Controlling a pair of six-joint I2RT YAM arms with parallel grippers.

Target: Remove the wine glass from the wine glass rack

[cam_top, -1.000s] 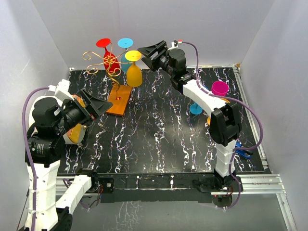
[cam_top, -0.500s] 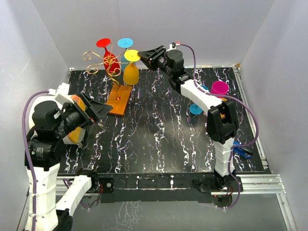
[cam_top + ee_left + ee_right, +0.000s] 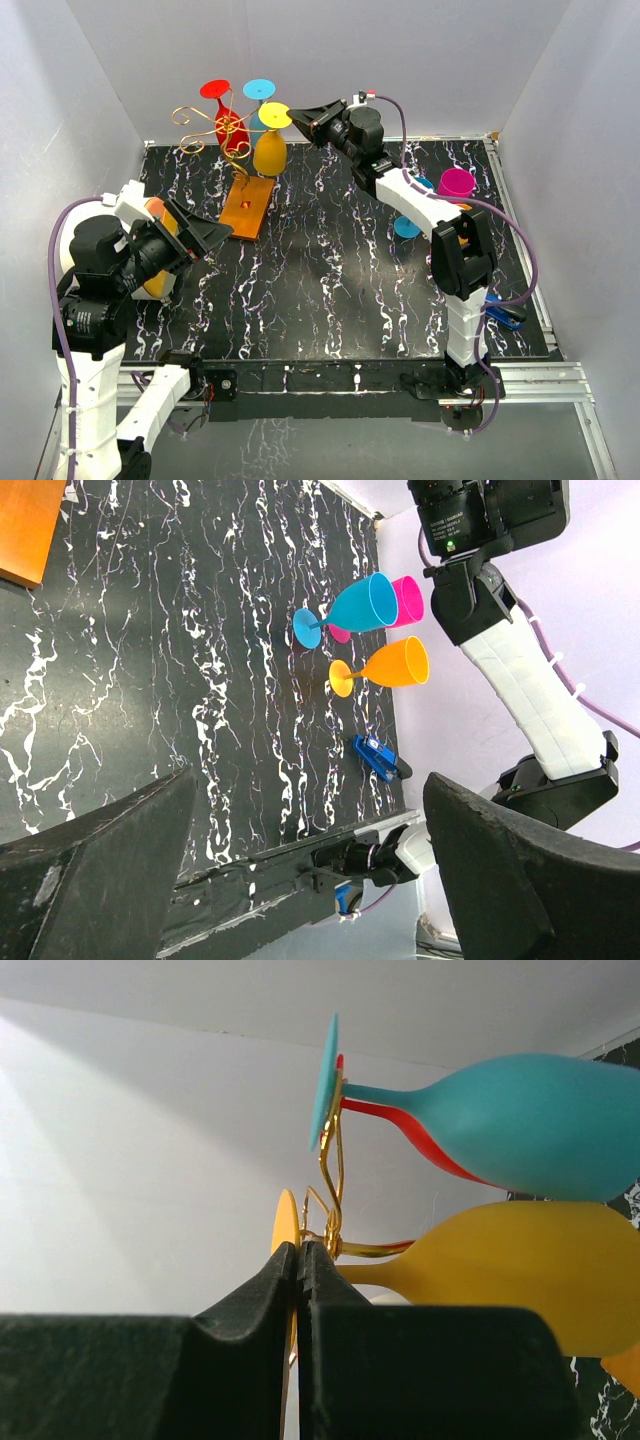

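Observation:
The wine glass rack [image 3: 212,124] is a gold wire stand on an orange-brown wooden base [image 3: 248,207] at the back left. A red glass [image 3: 229,128], a teal glass [image 3: 260,89] and a yellow wine glass [image 3: 271,153] hang from it upside down. My right gripper [image 3: 296,116] is shut on the thin round foot of the yellow wine glass [image 3: 510,1270]; the foot's edge shows between the closed fingers of the gripper [image 3: 300,1247], right by the gold wire [image 3: 332,1175]. My left gripper [image 3: 207,233] hangs wide open over the table's left side, holding nothing [image 3: 310,780].
A blue glass [image 3: 365,605], a magenta glass [image 3: 408,598] and an orange glass [image 3: 395,665] are on the table's right side by the right arm. A small blue object [image 3: 378,758] lies near the front right corner. An orange thing [image 3: 153,282] is partly hidden behind the left wrist.
The right gripper's fingers closed onto the yellow glass's foot, and the glass shifted slightly left on the rack. The left arm drifted a little towards the front, still open.

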